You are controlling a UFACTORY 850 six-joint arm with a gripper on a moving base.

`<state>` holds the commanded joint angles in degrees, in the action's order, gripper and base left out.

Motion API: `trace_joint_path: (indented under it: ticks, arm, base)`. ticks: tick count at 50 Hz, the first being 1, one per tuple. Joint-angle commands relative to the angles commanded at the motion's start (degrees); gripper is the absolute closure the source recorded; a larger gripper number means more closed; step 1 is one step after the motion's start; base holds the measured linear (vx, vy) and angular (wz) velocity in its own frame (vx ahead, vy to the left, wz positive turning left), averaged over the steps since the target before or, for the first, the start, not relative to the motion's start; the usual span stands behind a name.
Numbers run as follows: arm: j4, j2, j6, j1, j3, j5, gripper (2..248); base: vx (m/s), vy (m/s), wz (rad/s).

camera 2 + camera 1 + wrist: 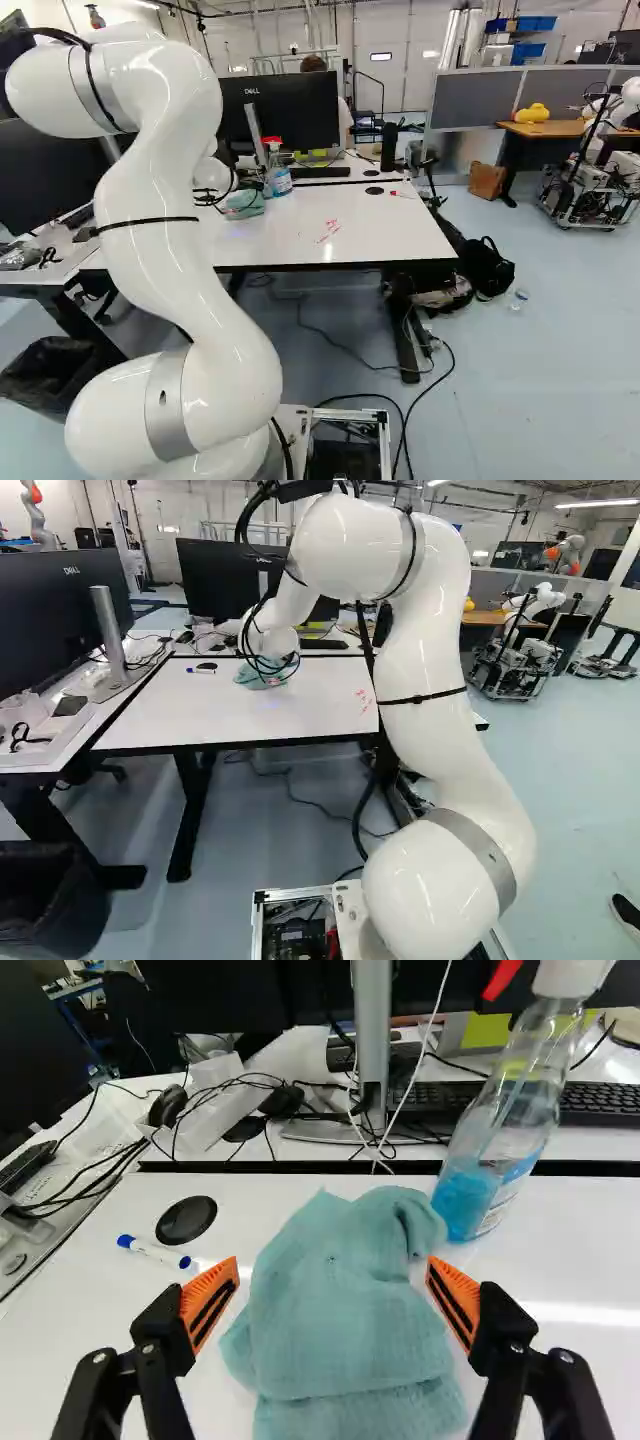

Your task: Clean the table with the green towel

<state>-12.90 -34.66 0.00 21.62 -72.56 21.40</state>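
Tool [268, 664]: released, fingers spread wide w/ orange pads [208, 1303] on either side of towel
Green towel [345, 1310]: folded, on tabletop [385, 235], btwn & ahead of fingers
Spray btl [500, 1125]: upright, just beside towel, part-full w/ blue liq.
Blue-capped marker [155, 1252]: lying nr black disc [186, 1220], other side of towel from btl
Red scribbles [328, 231]: on tabletop, rt of towel in rt base view

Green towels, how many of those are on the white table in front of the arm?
1. The green towel lies on the white table below the open tool, beside the spray bottle. The arm covers some tabletop, so another could be hidden.
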Motion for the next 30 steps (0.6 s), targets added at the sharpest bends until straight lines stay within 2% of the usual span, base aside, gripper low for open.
trace_joint_path:
  ticks: [30]
  arm:
    - [0.00, -3.84, 0.00, -1.30, -5.26, -10.10, 3]
  base:
    - [0.000, 0.000, 0.000]
